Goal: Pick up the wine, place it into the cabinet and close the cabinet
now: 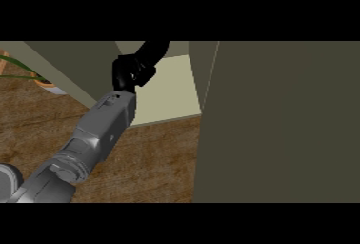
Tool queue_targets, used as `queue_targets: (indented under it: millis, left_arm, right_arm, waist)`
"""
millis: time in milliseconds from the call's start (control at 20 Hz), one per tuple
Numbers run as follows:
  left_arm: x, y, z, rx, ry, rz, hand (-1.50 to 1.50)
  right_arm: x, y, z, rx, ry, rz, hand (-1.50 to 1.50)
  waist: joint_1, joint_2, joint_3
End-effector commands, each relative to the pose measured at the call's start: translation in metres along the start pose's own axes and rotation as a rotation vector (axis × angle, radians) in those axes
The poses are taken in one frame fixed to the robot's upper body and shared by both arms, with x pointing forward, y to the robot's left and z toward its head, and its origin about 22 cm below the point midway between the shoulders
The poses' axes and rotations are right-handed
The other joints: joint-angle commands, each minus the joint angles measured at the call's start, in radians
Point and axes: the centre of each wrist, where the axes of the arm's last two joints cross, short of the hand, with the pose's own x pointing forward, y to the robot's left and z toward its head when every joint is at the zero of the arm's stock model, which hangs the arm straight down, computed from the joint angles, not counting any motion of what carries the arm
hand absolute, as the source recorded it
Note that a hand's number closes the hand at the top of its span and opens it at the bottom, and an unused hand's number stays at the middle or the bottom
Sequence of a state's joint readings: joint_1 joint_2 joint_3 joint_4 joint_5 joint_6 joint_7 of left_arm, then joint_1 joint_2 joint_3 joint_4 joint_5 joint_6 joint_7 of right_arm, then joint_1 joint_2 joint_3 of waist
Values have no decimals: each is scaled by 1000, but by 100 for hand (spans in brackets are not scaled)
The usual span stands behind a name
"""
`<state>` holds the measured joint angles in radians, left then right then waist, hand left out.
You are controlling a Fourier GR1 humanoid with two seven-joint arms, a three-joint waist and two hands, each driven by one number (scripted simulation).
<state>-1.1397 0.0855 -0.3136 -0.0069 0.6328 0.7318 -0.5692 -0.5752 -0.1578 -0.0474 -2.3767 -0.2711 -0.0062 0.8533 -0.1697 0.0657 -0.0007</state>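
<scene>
My left hand [131, 72] reaches from the lower left into the open cabinet, over its pale shelf [172, 97]. Its black fingers are curled round a dark wine bottle [155, 49], which slants up to the right until the view's top edge cuts it off. The hand hides the bottle's lower part, and I cannot tell whether the bottle touches the shelf. The cabinet's door [281, 119] stands open as a wide olive panel filling the right side. The right arm is out of view.
The cabinet's left wall [70, 66] slants down beside my forearm. A potted plant [44, 82] stands at the far left on the wooden counter [155, 157]. Open wood lies between my forearm and the door panel.
</scene>
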Motion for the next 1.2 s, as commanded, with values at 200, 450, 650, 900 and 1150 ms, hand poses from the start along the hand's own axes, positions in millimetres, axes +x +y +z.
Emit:
queue_targets:
  millis: [200,450,650,900,1150]
  left_arm:
    - [-20,19,-4,13,9,-110,150]
    - [-17,23,-8,-1,36,-61,-150]
    - [-16,25,-11,-19,44,-50,-150]
    - [-18,30,-14,-29,39,-35,-150]
    - [-16,39,-22,-70,-34,-74,-150]
  right_arm:
    - [3,1,5,24,-13,1,-150]
    - [3,5,7,38,-44,-18,-150]
    - [1,1,0,28,-22,-1,-150]
    - [1,1,-2,31,-15,3,-150]
    - [5,2,3,38,-27,13,-150]
  waist:
    - [-8,8,-2]
    - [-7,10,-3]
    - [6,9,-4]
    - [20,7,-5]
    - [18,-2,-4]
